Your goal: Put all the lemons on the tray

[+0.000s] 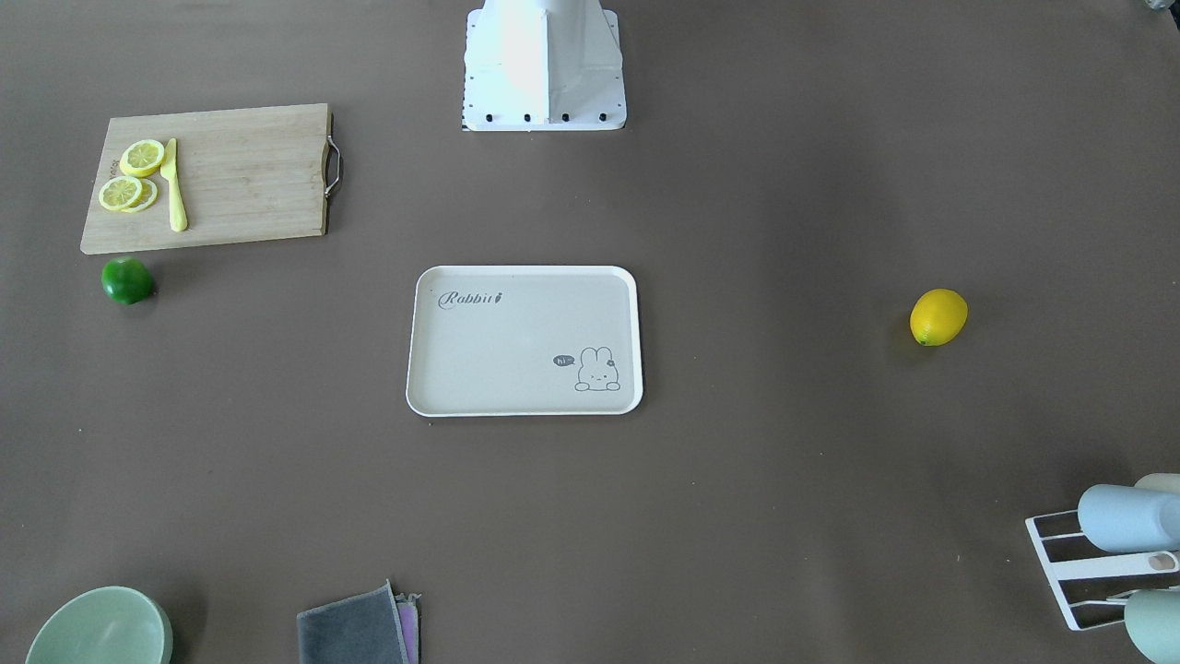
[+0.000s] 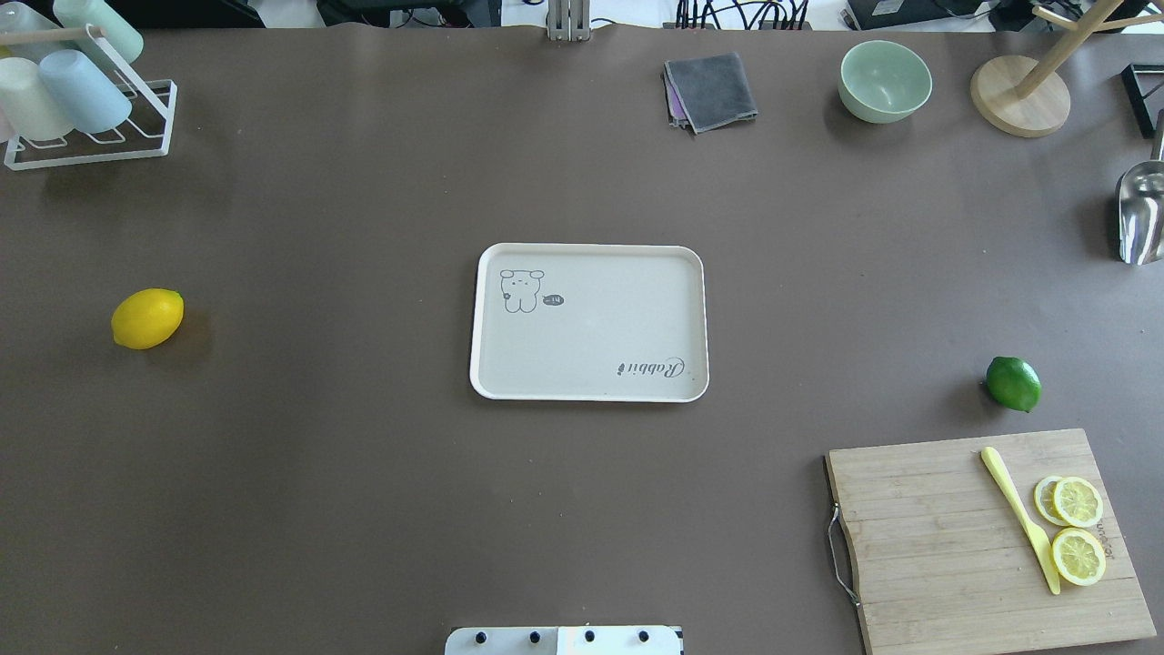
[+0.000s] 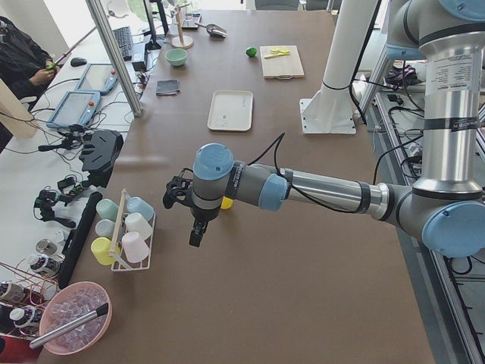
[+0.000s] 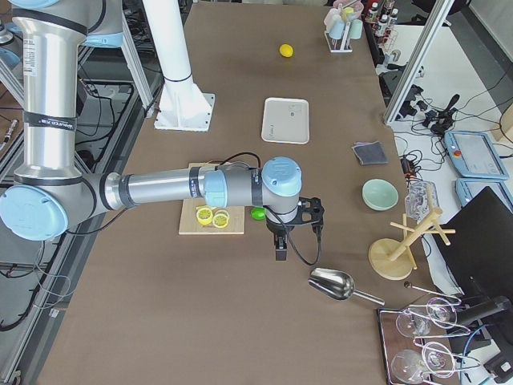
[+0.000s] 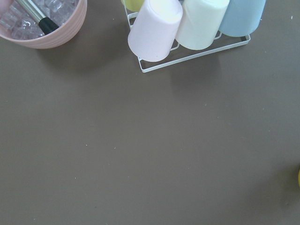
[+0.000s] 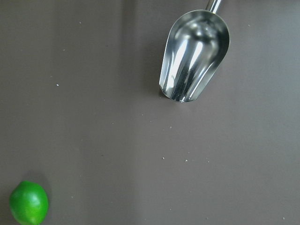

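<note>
- Yellow lemon [image 2: 147,318] and green lemon [image 2: 1013,383] lie on the counter [image 2: 364,509], well apart on either side of the tray [image 2: 589,393].
- Both arms reach out level; left claw [image 3: 195,236] and right claw [image 4: 280,249] point down, and I cannot tell how wide they are.

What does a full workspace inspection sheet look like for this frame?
Surface: brown table, a few light specks.
Job's things: yellow lemon on the table at the robot's left; green lemon at its right, near the cutting board; tray central, neither lemon on it.
Clutter: lemon slices and yellow knife on the board; cup rack, green bowl, grey cloth, metal scoop, wooden stand.
Grippers: left gripper and right gripper hang above the table; open or shut, cannot tell.
Cables: left wrist cable, right wrist cable, both black loops.
Surroundings: operator beside the table.
</note>
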Robot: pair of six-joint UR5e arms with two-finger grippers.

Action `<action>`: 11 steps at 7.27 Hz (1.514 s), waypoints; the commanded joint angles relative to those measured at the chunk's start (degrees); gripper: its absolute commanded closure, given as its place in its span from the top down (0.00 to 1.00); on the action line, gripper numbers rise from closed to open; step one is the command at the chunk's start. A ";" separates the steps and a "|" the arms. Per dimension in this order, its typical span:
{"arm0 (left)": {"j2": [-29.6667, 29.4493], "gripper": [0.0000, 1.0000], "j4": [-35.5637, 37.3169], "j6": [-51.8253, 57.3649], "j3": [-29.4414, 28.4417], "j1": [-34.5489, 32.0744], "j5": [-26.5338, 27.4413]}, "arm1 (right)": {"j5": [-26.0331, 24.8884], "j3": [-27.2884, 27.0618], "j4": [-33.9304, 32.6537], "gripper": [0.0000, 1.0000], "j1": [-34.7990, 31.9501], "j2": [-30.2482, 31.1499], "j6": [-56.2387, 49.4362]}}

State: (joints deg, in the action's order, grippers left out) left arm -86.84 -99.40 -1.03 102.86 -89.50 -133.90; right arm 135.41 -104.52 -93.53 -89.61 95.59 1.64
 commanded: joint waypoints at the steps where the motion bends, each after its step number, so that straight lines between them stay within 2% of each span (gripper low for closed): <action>1: -2.18 0.98 -3.42 -0.03 -0.03 2.48 -1.54 | 6.58 0.01 0.18 1.00 1.10 -0.40 1.95; 2: -3.15 0.98 -3.26 -0.90 -0.81 4.49 -1.20 | 7.05 -0.42 0.79 1.00 2.32 -0.84 1.53; 3: -4.20 0.98 -3.69 -9.17 -1.26 5.81 -1.28 | 6.62 0.53 4.89 1.00 4.08 -0.58 1.44; 4: -4.21 0.98 -7.35 -14.13 -1.61 7.74 -1.11 | 5.83 1.50 9.80 1.00 6.09 -0.15 2.14; 5: -4.12 0.98 -14.44 -17.05 -4.22 8.72 -1.02 | 5.65 1.59 13.16 1.00 7.25 0.64 3.36; 7: -4.30 0.98 -20.20 -25.66 -4.95 11.70 -0.67 | 4.07 1.60 15.55 1.00 13.38 0.21 3.99; 8: -4.30 0.98 -20.39 -25.87 -4.95 11.89 -0.66 | 3.55 1.86 17.92 1.00 16.02 -0.05 8.16; 10: -4.73 0.98 -20.40 -25.96 -4.95 11.98 -0.75 | -1.53 1.95 25.81 1.00 23.65 -0.14 18.88; 11: -4.74 0.98 -20.40 -25.96 -5.04 11.98 -0.75 | -3.56 1.95 27.42 1.00 27.78 -0.23 23.71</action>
State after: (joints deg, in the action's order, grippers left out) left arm -91.46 -119.74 -26.89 97.89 -77.57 -134.62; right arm 134.49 -102.61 -69.21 -66.76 95.46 19.43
